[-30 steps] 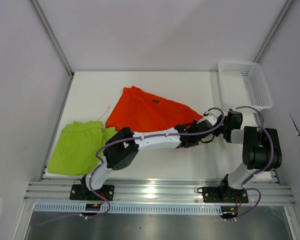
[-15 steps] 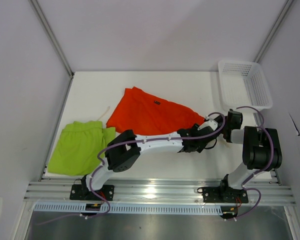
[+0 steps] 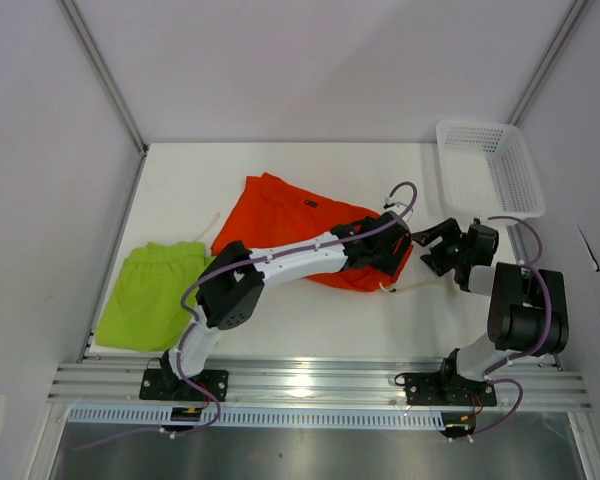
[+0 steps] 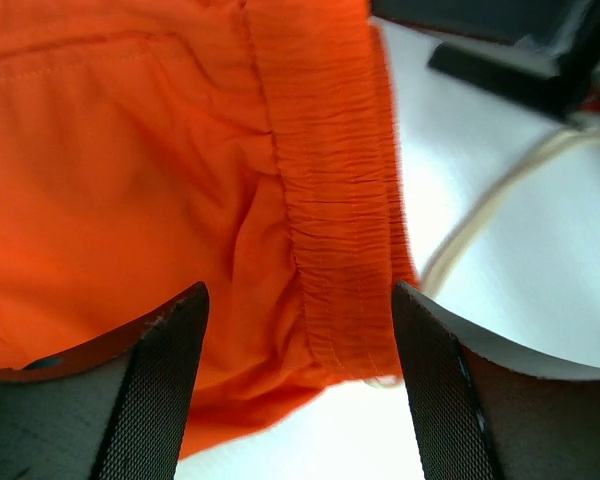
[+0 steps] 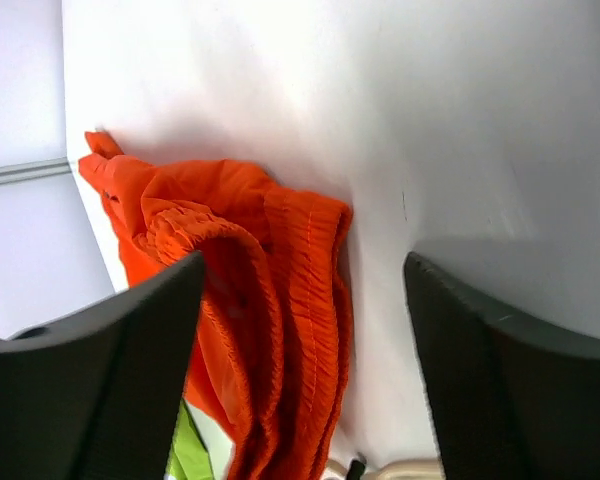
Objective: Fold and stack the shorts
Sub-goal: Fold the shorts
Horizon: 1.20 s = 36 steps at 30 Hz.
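Folding bright orange-red fabric shorts, mid-table, right edge bunched. Left gripper jaws spread over elastic waistband, nothing pinched. Right gripper agape, empty, at 3 o'clock. Lime green fabric shorts at 8 o'clock. Next: pinch waistband, smooth fold

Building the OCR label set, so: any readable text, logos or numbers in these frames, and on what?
No text can be read in any view.
The small dark tag on the orange-red shorts: too small to read.
No print shows on the lime green shorts or the white mesh basket.
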Motion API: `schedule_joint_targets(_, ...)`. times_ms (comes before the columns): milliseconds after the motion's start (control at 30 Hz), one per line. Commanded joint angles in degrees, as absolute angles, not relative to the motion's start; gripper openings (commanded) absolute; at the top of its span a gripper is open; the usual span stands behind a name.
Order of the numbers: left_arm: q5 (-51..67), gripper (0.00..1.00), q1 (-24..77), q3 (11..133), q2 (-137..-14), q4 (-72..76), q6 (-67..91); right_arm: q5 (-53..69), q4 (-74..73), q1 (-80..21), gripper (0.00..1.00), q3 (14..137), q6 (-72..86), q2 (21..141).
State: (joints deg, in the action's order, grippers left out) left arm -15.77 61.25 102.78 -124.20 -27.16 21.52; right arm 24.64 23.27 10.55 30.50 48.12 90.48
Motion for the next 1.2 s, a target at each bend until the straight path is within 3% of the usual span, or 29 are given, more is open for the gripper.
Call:
schedule_joint_targets(0,-11.08,0.76,61.96,105.12,-116.55,-24.87,22.24,25.13,23.9,11.86,0.85,27.69,48.6,88.16)
schedule_joint_targets(67,-9.85,0.77,61.44,104.59,-114.88,-24.52,22.67,28.2,25.92,12.22,0.9,25.93,48.95,87.8)
schedule_joint_targets(400,-3.79,0.79,58.63,98.97,-111.62,-21.36,24.08,37.26,23.03,12.22,0.95,19.78,49.31,82.63)
schedule_joint_targets(433,-3.17,0.78,58.1,98.44,-112.4,-20.57,24.34,37.53,22.85,12.04,1.0,19.34,49.48,81.05)
schedule_joint_targets(933,-3.87,0.58,55.99,88.07,-116.98,-15.12,26.72,36.82,19.24,5.8,0.99,22.84,49.13,89.46)
schedule_joint_targets(1167,-1.94,0.54,55.99,85.7,-118.83,-11.96,25.58,34.02,18.9,3.52,0.9,26.98,49.48,92.72)
